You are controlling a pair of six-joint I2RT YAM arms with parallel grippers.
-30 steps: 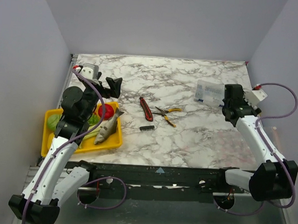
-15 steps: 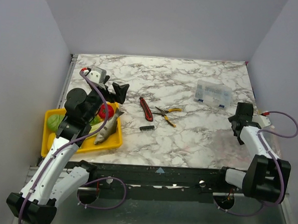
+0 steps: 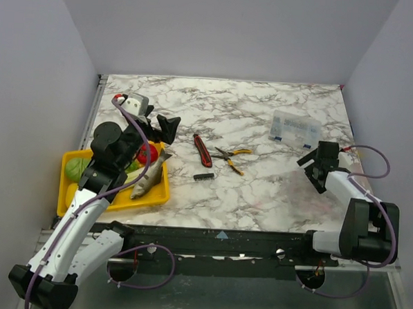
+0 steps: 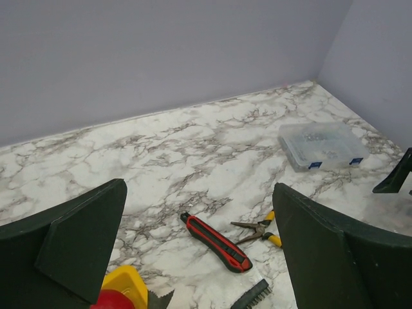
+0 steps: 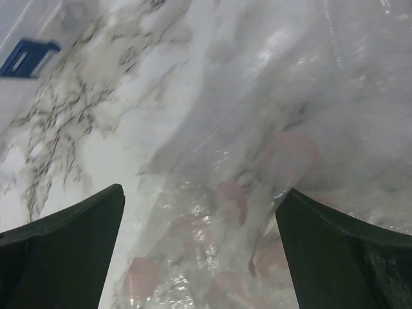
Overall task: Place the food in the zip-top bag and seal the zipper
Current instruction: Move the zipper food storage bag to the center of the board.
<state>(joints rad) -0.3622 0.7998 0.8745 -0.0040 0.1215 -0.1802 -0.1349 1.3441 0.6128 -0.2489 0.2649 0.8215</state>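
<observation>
The food lies in the yellow tray (image 3: 159, 191) at the left: a red tomato (image 3: 145, 153), a silvery fish (image 3: 148, 178), a green fruit (image 3: 74, 167) and green celery half under my left arm. My left gripper (image 3: 165, 125) is open and empty above the tray's far right corner. In the left wrist view the gripper (image 4: 199, 193) shows the tomato (image 4: 112, 300) at the bottom edge. My right gripper (image 3: 313, 163) is open, low over the table at the right. In the right wrist view the gripper (image 5: 203, 193) straddles the crinkled clear zip-top bag (image 5: 219, 212). I cannot make out the zipper.
A red utility knife (image 3: 203, 149), yellow-handled pliers (image 3: 230, 158) and a small black brush (image 3: 204, 176) lie mid-table. A clear plastic box (image 3: 295, 129) stands at the back right. Walls close the table on the left, back and right.
My right arm has swung from beside the clear box toward the near side, and its gripper has come down over the bag. My left gripper shifted slightly right, then held still.
</observation>
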